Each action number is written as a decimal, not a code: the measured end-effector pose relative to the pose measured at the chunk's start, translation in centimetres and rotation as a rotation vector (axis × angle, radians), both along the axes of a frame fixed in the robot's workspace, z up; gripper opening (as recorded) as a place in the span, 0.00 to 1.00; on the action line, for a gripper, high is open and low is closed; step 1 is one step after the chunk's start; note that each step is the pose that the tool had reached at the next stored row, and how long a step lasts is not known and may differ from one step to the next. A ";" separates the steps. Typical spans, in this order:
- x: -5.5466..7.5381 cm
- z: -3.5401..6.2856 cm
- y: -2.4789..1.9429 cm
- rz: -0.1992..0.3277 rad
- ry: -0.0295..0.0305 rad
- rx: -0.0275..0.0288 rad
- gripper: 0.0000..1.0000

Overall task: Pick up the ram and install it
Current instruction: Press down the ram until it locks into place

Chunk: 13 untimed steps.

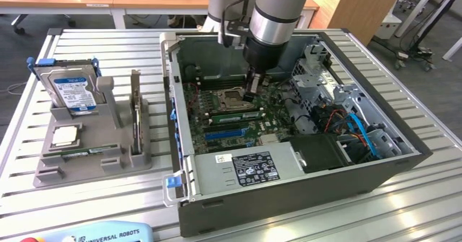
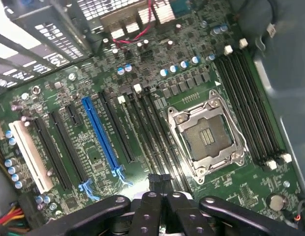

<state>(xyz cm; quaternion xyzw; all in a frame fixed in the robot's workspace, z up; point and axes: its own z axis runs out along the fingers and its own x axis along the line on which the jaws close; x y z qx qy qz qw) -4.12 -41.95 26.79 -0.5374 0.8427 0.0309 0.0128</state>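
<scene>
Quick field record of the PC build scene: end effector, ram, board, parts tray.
end effector: shut, down inside the open grey computer case, over the green motherboard
ram: thin green circuit-board stick seated in a memory slot by the empty silver processor socket, near the end effector's tip; not gripped
parts tray: grey holder at the exterior view's left, holding a blue-labelled hard drive and a square silver processor chip
surface: slatted metal table
</scene>
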 end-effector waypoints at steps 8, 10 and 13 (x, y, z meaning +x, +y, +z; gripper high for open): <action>0.0 0.01 0.00 -0.061 0.0001 -0.0013 0.10; 0.0 0.01 0.00 -0.078 0.0001 -0.0019 0.10; 0.0 0.00 0.01 -0.113 0.0000 -0.0019 0.10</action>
